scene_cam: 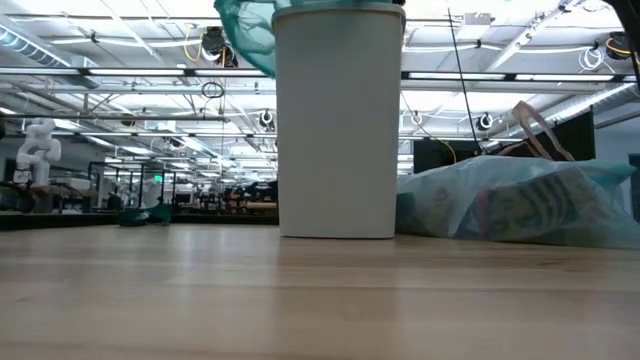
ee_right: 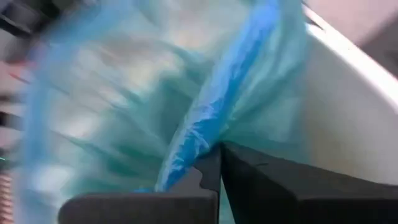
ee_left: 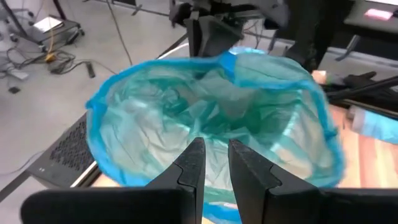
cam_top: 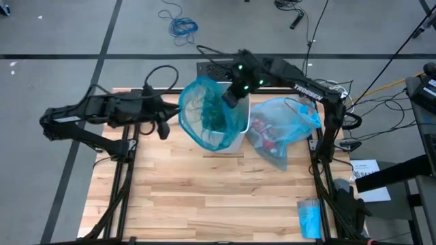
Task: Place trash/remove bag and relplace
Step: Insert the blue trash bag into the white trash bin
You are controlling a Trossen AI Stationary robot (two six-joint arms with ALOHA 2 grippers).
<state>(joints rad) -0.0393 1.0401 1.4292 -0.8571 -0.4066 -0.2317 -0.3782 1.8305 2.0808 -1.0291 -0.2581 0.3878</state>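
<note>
A white bin stands upright at the table's far middle, also in the low view. Above its mouth hangs a teal-green bag with a blue hem, its mouth spread wide. My left gripper is part open beside the hem at the left. My right gripper is shut on the hem at the far side, over the bin. The pale sky-blue bag lies on its side right of the bin, with the trash showing through it. My left gripper is beside the teal bag's blue hem on the side toward the table's left edge, its two fingers a little apart. The fingers come from the left, slanting a little down. The bag's mouth stands open beyond them, above the bin. My right gripper pinches a bunched fold of the blue hem on the far-right side of the bag's mouth. The fingers slant down from the far right, just inside the bin's white rim. The film hangs slack below the hem.
A small folded blue packet lies at the table's near right corner. The near half of the wooden table is bare. In the low view part of the teal bag hangs outside the bin's upper left side.
</note>
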